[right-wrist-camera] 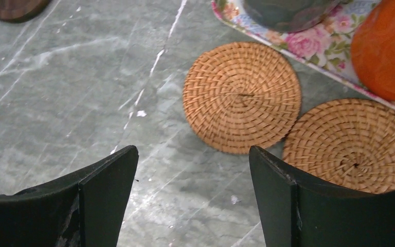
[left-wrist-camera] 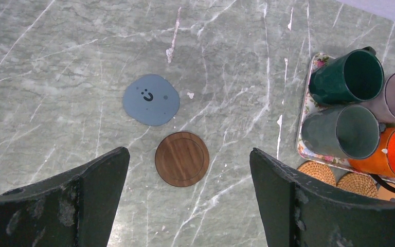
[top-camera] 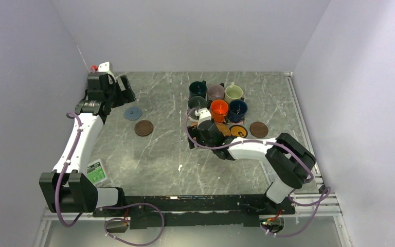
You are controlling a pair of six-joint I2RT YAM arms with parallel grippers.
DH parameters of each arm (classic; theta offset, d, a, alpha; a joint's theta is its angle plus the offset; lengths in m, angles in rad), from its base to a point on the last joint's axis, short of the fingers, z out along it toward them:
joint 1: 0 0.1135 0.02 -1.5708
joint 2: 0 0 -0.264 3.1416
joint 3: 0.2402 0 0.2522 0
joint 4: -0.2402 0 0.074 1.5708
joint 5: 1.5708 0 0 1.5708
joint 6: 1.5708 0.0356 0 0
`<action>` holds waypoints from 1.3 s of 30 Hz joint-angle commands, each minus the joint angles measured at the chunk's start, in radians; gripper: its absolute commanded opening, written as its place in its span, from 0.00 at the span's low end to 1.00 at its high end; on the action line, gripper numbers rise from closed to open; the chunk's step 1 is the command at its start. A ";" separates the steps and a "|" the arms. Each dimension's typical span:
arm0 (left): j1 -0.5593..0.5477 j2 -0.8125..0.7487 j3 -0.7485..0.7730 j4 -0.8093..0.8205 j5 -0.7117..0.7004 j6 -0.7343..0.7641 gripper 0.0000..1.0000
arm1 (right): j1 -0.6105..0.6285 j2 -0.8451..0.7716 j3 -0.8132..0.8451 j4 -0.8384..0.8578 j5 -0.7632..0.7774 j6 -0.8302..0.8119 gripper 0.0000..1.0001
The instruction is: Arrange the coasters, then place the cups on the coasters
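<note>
Six cups stand together on a floral tray [top-camera: 191,110]: dark green [top-camera: 198,88], mauve [top-camera: 216,91], cream [top-camera: 233,93], dark grey [top-camera: 197,103], orange [top-camera: 219,109] and navy [top-camera: 237,109]. A grey-blue coaster [left-wrist-camera: 151,99] and a dark brown coaster [left-wrist-camera: 182,158] lie left of the tray. Two tan woven coasters [right-wrist-camera: 241,96] [right-wrist-camera: 352,144] lie touching at the tray's near edge. Right of them are a black-and-yellow coaster [top-camera: 238,130] and another dark brown coaster [top-camera: 258,129]. My right gripper [right-wrist-camera: 193,152] is open and empty, low over the table beside the woven coasters. My left gripper [left-wrist-camera: 187,154] hangs open and empty high above the brown coaster.
The table's right edge has a metal rail [top-camera: 301,123]. A small green-and-white card [top-camera: 96,172] lies near the left arm's base. Grey walls close in on three sides.
</note>
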 commanded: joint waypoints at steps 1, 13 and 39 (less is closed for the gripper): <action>0.005 -0.011 0.010 0.018 0.018 -0.008 0.94 | -0.045 0.025 0.046 0.053 -0.064 -0.044 0.82; 0.005 0.008 0.016 0.014 0.045 -0.009 0.94 | -0.090 0.172 0.131 0.051 -0.181 -0.112 0.81; 0.005 0.009 0.019 0.011 0.064 -0.013 0.94 | 0.063 0.285 0.202 0.054 -0.390 0.011 0.76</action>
